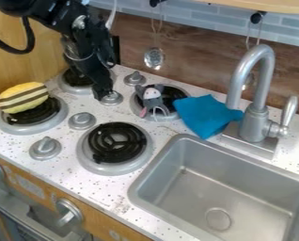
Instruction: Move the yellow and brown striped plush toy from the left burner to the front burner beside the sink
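The black gripper (103, 94) hangs at the upper left of the camera view, pointing down just over a silver stove knob (112, 98) between the two back burners. To its right, a grey mouse plush (153, 97) lies on the back right burner (177, 92). A blue cloth (206, 115) rests beside that burner, by the faucet base. On the front left burner (59, 109) sits a yellow plush with brown and white stripes (22, 97). Whether the gripper touches the knob cannot be told.
The front right burner (116, 145) has a black coil. More knobs stand between burners, such as one at the front (45, 148). A metal sink (177, 188) and a tall silver faucet (255, 123) are at the right. Utensils hang on the back wall, including a slotted spoon (154, 58).
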You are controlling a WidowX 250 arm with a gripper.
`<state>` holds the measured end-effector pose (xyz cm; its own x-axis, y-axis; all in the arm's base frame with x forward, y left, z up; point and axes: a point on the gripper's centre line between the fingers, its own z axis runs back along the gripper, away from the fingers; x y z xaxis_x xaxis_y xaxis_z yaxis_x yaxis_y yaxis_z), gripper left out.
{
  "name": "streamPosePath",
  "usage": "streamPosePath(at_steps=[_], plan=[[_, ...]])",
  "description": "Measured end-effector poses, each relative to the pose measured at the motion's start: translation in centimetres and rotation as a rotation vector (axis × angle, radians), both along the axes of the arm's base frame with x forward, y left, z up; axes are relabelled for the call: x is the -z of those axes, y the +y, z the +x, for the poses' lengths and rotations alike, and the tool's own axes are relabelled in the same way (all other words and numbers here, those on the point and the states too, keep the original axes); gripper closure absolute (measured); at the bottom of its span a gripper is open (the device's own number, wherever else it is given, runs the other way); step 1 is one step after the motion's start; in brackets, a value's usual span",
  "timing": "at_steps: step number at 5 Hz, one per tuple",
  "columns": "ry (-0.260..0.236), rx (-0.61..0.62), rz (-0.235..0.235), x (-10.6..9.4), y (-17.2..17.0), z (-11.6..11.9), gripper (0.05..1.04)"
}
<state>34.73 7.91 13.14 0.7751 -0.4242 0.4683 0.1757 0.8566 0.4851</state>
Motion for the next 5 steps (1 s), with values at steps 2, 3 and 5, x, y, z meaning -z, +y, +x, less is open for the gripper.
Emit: streamPosePath(at_steps=[2,3,5], plan=[[0.042,-0.093,0.004,1.2,4.1,-1.5,0.082],[0.046,-0.133,-0.026,0.9,7.1,-2.4,0.082],[0.014,-0.297,-0.047,0.0,14.5,-5.4,0.082]])
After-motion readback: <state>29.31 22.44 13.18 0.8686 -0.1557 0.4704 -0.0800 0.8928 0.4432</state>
